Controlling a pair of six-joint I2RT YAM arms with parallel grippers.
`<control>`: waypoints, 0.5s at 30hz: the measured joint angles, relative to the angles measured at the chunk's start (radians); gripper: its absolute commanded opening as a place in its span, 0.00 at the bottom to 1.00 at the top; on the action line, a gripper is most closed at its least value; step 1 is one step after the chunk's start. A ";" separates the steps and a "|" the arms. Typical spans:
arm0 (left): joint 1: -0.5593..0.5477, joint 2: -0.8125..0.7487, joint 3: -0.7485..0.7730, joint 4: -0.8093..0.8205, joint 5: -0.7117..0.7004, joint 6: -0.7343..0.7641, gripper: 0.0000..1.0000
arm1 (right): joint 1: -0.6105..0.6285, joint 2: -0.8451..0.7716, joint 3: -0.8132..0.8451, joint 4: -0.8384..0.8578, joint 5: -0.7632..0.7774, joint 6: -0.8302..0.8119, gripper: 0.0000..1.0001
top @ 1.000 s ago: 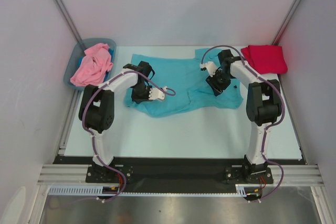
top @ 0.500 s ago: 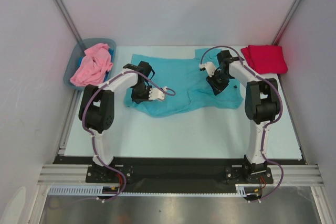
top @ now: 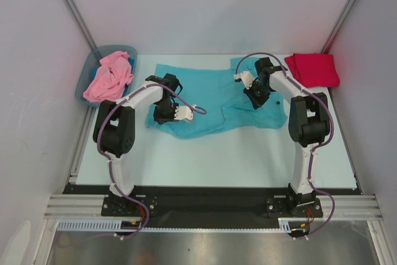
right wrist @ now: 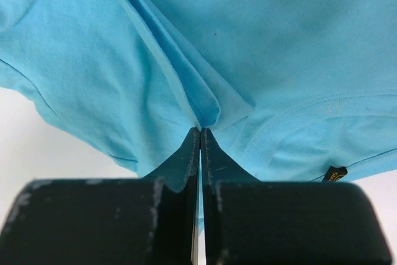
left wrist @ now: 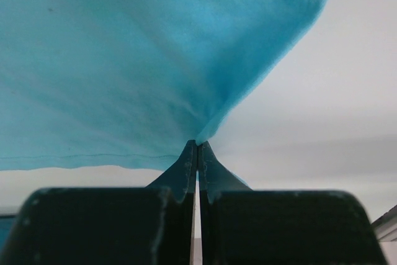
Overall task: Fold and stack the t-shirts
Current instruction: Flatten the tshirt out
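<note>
A teal t-shirt [top: 205,94] lies spread across the middle of the table. My left gripper [top: 162,111] is shut on its lower left edge; in the left wrist view the cloth [left wrist: 124,60] is pinched at the fingertips [left wrist: 197,144] and lifts off the table. My right gripper [top: 253,96] is shut on a fold near the shirt's right side, by the collar; the right wrist view shows the pinched fold [right wrist: 208,107] between the tips [right wrist: 200,130]. A folded crimson t-shirt [top: 313,69] rests at the back right. A crumpled pink t-shirt [top: 108,76] sits in the bin.
A grey-blue plastic bin [top: 90,74] stands at the back left corner, holding the pink shirt with something blue beneath. White walls close in the table on three sides. The arm bases are mounted on the black rail [top: 205,206] at the near edge.
My right gripper has closed onto the teal shirt's fold and shifted slightly up the table. The left gripper has stayed shut on the shirt's edge, barely moving.
</note>
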 measured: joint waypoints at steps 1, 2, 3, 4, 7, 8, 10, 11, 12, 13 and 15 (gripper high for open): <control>0.000 0.000 0.000 -0.007 -0.003 0.003 0.00 | 0.000 0.000 0.001 0.000 0.001 0.000 0.00; 0.000 0.000 0.000 -0.013 -0.008 0.008 0.00 | 0.000 0.000 0.001 0.000 0.003 0.000 0.00; 0.001 0.000 0.000 -0.017 -0.016 0.014 0.00 | 0.001 0.000 0.001 0.000 0.005 0.000 0.00; 0.002 0.000 -0.002 -0.021 -0.023 0.018 0.00 | 0.001 0.000 0.001 0.000 0.006 0.000 0.00; 0.005 -0.001 -0.014 -0.031 -0.035 0.029 0.00 | 0.003 0.000 0.001 0.000 0.007 0.000 0.00; 0.005 -0.001 -0.018 -0.035 -0.039 0.034 0.00 | 0.004 0.000 0.001 0.000 0.007 0.000 0.00; 0.006 -0.001 -0.029 -0.043 -0.045 0.042 0.01 | 0.005 0.000 0.001 0.000 0.007 0.000 0.00; 0.006 -0.001 -0.031 -0.049 -0.049 0.044 0.01 | 0.005 0.000 0.001 0.000 0.007 0.000 0.00; 0.007 -0.001 -0.032 -0.053 -0.051 0.046 0.02 | 0.006 0.000 0.001 0.000 0.008 0.000 0.00; 0.007 -0.001 -0.032 -0.056 -0.056 0.050 0.06 | 0.006 0.000 0.001 0.000 0.008 0.000 0.00; 0.009 -0.001 -0.033 -0.060 -0.067 0.054 0.15 | 0.007 0.000 0.001 0.000 0.011 0.000 0.00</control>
